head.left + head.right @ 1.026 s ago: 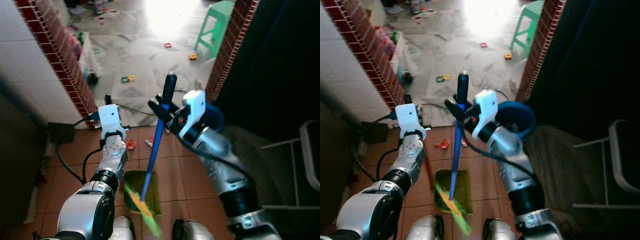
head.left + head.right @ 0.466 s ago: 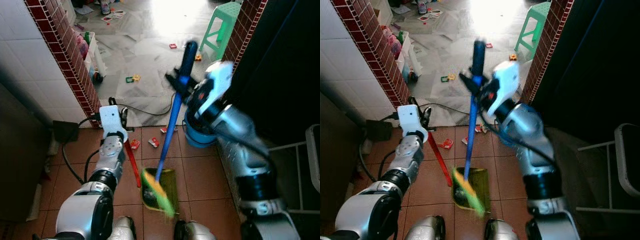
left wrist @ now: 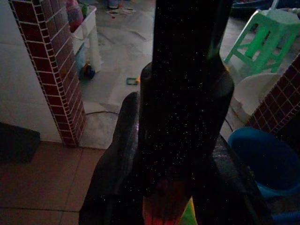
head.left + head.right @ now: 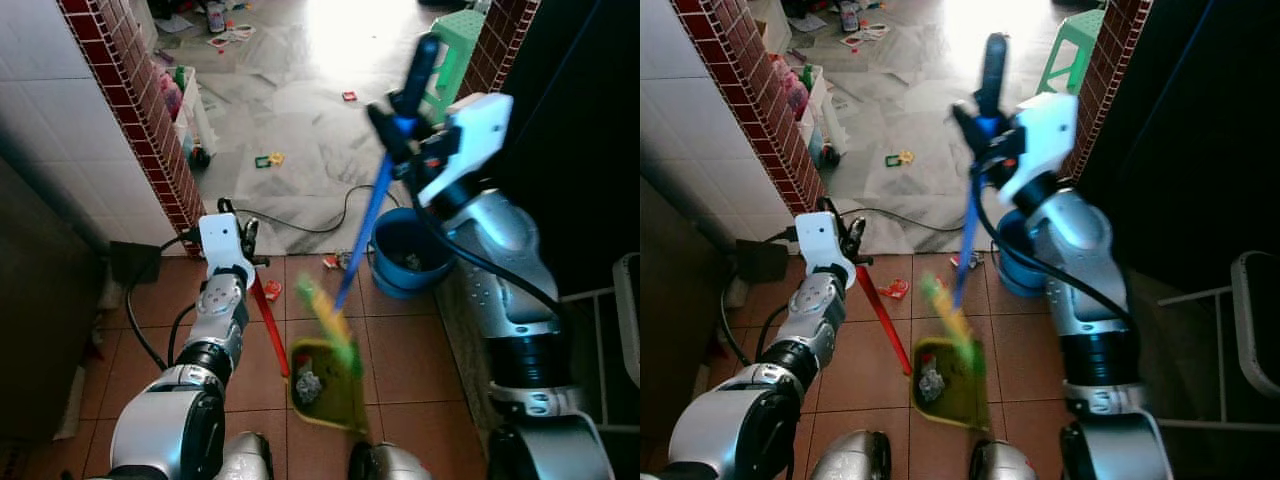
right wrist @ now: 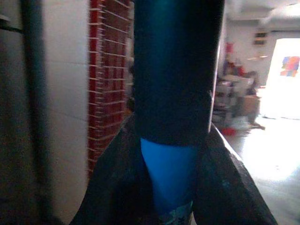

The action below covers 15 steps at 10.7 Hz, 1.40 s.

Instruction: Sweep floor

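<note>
My right gripper (image 4: 398, 122) is shut on the black-capped top of a blue broom handle (image 4: 365, 228), held high and slanting down to the left. Its green and orange bristles (image 4: 328, 320) hang blurred just above a yellow-green dustpan (image 4: 330, 390) on the terracotta tiles, with a clump of grey debris (image 4: 308, 382) inside. The dustpan's red handle (image 4: 268, 322) rises to my left gripper (image 4: 238, 222), which is shut on its top. In the right wrist view the blue handle (image 5: 169, 178) sits between the fingers.
A blue bucket (image 4: 408, 255) stands just right of the broom. Small red scraps (image 4: 272, 290) lie on the tiles near a black cable (image 4: 300, 228). A brick-edged wall (image 4: 150, 130) is on the left, a green stool (image 4: 452, 45) beyond, and a metal frame (image 4: 625, 320) far right.
The right arm has swung the broom up and to the right, lifting the bristles off the dustpan's front. Debris now shows inside the pan. The left gripper holds still.
</note>
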Motion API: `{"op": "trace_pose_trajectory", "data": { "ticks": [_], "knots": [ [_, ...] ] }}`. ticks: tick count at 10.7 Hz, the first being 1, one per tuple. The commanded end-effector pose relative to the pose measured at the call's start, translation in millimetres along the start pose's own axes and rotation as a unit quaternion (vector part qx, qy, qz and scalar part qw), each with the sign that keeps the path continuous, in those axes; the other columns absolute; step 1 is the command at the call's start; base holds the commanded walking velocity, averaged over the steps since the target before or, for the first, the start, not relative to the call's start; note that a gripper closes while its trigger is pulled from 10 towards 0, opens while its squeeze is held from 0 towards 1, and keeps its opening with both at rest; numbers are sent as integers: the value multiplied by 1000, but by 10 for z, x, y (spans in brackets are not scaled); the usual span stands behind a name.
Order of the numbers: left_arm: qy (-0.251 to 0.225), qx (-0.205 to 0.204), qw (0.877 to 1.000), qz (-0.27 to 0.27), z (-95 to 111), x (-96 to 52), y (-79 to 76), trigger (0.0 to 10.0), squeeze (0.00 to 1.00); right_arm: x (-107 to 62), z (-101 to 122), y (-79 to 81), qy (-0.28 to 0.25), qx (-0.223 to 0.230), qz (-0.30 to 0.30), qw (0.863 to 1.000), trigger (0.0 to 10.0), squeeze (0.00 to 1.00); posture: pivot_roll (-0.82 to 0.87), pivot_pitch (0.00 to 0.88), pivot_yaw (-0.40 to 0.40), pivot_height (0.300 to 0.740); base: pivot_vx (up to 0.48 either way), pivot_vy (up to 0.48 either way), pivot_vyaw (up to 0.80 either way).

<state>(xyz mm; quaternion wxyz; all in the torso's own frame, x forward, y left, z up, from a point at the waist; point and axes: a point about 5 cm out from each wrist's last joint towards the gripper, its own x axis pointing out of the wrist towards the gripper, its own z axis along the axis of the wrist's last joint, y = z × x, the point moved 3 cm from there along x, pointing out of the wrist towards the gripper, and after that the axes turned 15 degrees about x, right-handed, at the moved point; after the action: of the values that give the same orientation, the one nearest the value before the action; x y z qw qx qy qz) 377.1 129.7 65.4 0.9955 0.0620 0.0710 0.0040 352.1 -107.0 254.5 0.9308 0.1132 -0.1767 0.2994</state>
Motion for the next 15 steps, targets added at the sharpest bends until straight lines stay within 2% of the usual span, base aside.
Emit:
{"op": "trace_pose_trajectory", "data": {
  "ticks": [1, 3, 5, 7, 9, 13, 15],
  "knots": [
    [-12, -1, 1000, -6, 38, 0, -6, 10000, 0, -16, 43, -41, -15, -11, -12, 1000, 10000, 0, -76, 0, 14, 740, 0, 0, 0],
    [-18, 5, 1000, 1, 50, -3, 42, 10000, 0, -65, 25, -109, -15, -44, -31, 998, 10000, 0, -76, 0, 14, 740, 0, 0, 0],
    [-51, 14, 999, 10, 183, 2, 149, 10000, 0, -252, -102, -344, 1, -73, -106, 992, 10000, 0, -69, 0, 12, 740, 0, 0, 0],
    [-93, 17, 996, 8, 341, -46, 174, 10000, 0, -465, -268, -478, 21, -79, -168, 982, 10000, 0, -68, 0, 19, 740, 0, 0, 0],
    [-129, 26, 991, 0, 458, -165, 186, 10000, 0, -619, -404, -517, 33, -69, -199, 977, 10000, 0, -64, 0, 23, 740, 0, 0, 0],
    [-105, 29, 994, 20, 346, -383, 342, 10000, 0, -687, -517, -512, 37, -53, -217, 974, 10000, 0, -44, 0, 10, 740, 0, 0, 0],
    [-100, 28, 994, 20, 350, -423, 328, 10000, 0, -677, -546, -495, 40, -49, -216, 974, 10000, 0, -43, 0, 1, 740, 0, 0, 0]
  ]
}}
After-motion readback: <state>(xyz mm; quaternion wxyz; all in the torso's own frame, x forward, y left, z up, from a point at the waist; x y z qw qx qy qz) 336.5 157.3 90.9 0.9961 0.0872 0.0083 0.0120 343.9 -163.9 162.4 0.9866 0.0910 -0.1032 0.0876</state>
